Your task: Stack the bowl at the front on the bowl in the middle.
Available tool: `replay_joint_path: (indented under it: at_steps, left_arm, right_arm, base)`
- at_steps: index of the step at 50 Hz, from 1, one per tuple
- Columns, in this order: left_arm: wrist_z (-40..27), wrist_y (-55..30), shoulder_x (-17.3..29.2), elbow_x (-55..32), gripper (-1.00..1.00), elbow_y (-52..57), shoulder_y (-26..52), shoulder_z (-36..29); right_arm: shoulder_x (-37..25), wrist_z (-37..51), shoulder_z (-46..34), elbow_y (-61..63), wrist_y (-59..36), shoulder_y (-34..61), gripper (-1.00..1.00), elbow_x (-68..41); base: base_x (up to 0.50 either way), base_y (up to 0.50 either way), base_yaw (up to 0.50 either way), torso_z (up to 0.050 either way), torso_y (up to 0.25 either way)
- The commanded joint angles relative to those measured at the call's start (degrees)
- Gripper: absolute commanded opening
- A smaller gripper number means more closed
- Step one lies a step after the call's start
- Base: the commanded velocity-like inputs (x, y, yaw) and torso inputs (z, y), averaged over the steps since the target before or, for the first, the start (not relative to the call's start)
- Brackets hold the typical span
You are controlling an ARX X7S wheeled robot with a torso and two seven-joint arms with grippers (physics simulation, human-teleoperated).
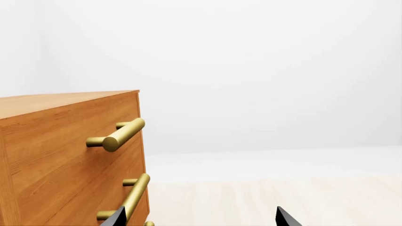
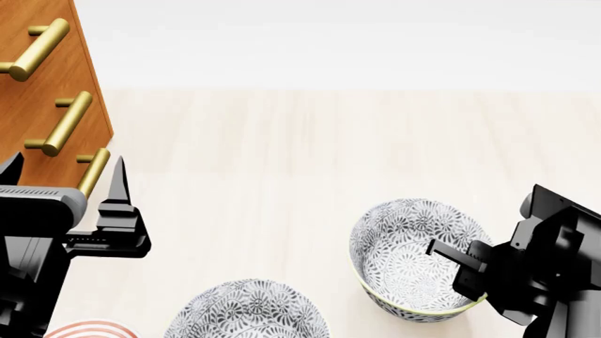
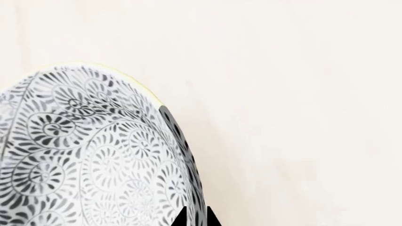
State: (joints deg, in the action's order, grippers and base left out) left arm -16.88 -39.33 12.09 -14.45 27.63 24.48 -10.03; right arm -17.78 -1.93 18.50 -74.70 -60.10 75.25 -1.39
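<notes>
Black right gripper pinches the rim of a patterned bowl, lifted and tilted over pale floor. Second patterned bowl sits nearer the robot (partly cropped). Left gripper spread wide beside the wooden dresser.

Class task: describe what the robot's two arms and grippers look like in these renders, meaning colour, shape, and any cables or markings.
Both arms are matt black and built of blocky, angular segments. The left gripper ends in slim, pointed black fingers above a ribbed block, with a grey rounded casing behind it. The right gripper is a chunky stack of black boxes ending in a narrow flat finger. No cables, logos or markings are visible.
</notes>
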Motion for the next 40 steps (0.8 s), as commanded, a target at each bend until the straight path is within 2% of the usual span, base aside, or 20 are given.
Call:
replay_joint_path:
  at_steps: [1,11,17,24,26,27,28,29,33,35,40]
  left_arm:
    - [-0.22,0.29,0.22,-0.23,1.0,-0.3,-0.12,-0.29]
    - [-0.53,-0.25,0.45,-0.7,1.0,0.41,-0.11,-0.41]
    - [-0.64,-0.42,0.53,-1.04,1.0,0.35,0.08,-0.28]
    - [-0.81,-0.64,0.74,-1.45,1.0,0.69,0.07,-0.1]
    - [-0.86,-0.63,0.77,-1.5,1.0,0.69,0.08,-0.12]
    - [-0.92,-0.63,0.8,-1.5,1.0,0.63,0.22,-0.07]
    - [-0.95,-0.63,0.79,-1.56,1.0,0.67,0.2,-0.07]
    - [-0.96,-0.59,0.8,-1.58,1.0,0.67,0.18,-0.1]
    - [-1.01,-0.29,0.81,-1.66,1.0,0.41,0.06,-0.18]
    - [-1.05,-0.2,0.86,-1.67,1.0,0.42,0.02,-0.26]
    - [-1.21,-0.45,0.88,-1.98,1.0,0.54,0.29,-0.13]
  right_arm:
    - [0.14,-0.06,-0.35,-0.25,0.34,-0.71,-1.0,1.09]
    - [0.35,-3.89,-2.19,0.3,0.58,3.95,-1.0,1.59]
    - [1.52,-4.92,-1.61,23.3,-15.02,-0.42,-1.0,0.74]
    - [1.98,-6.19,-2.02,35.75,-23.79,-2.92,-1.0,-0.13]
    - [2.0,-6.16,-1.99,36.07,-23.99,-3.03,-1.0,-0.17]
    - [1.95,-6.75,-2.8,43.53,-29.63,-3.6,-1.0,-0.77]
    - [1.46,-6.11,-3.69,43.76,-29.88,-3.06,-1.0,-2.27]
    - [0.81,-4.06,-4.31,43.93,-29.88,-3.05,-1.0,-5.26]
    - [-7.32,29.63,-9.97,47.18,-29.85,-6.65,-1.0,-39.64]
    - [-8.56,34.78,-11.48,48.71,-29.77,-7.75,-1.0,-56.83]
    - [-10.92,45.24,-14.08,52.11,-29.72,-10.02,-1.0,-74.34]
  base:
    - [0.0,0.0,0.0,0.0,0.0]
    - [0.0,0.0,0.0,0.0,0.0]
    - [0.0,0.0,0.0,0.0,0.0]
    - [0.0,0.0,0.0,0.0,0.0]
    - [0.0,0.0,0.0,0.0,0.0]
    - [0.0,0.0,0.0,0.0,0.0]
    - [0.0,0.0,0.0,0.0,0.0]
    - [0.0,0.0,0.0,0.0,0.0]
    - [0.0,0.0,0.0,0.0,0.0]
    - [0.0,0.0,0.0,0.0,0.0]
    - [0.0,0.0,0.0,0.0,0.0]
